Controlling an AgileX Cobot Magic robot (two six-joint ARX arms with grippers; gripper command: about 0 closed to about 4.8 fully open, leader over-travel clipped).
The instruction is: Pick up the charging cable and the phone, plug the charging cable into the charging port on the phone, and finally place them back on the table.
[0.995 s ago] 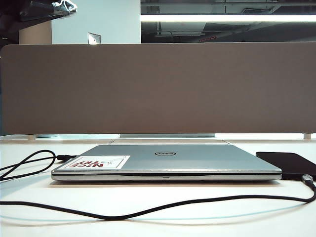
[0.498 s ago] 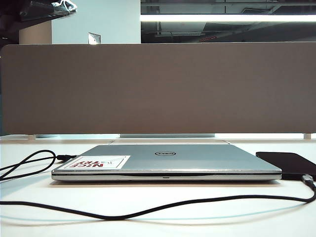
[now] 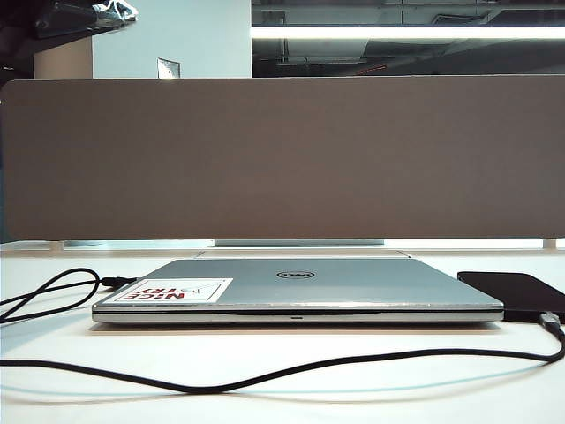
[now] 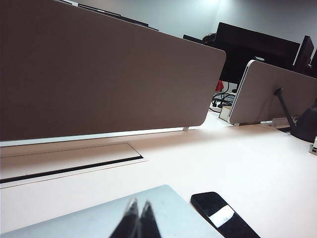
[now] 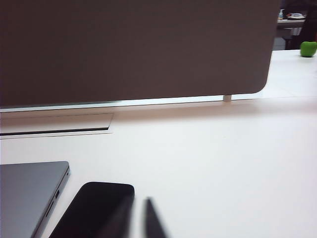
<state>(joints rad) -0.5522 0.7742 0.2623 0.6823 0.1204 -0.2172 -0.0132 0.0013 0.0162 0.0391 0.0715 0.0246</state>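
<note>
Phone (image 3: 516,292) right of laptop (image 3: 297,290), charging cable (image 3: 265,375) in front, divider (image 3: 282,159) behind.

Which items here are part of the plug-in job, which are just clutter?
Job:
long thin black charging cable, not yet plugged in
flat black glossy phone
broad white table

Clutter:
closed silver laptop
second thin black cord
grey-brown divider panel
small green object

Only the fingertips show: the left gripper (image 4: 138,218) ends in two slim, dark, tapering fingers with pale glinting tips, and the right gripper (image 5: 137,218) in two blurred, dark, pointed fingers.
</note>
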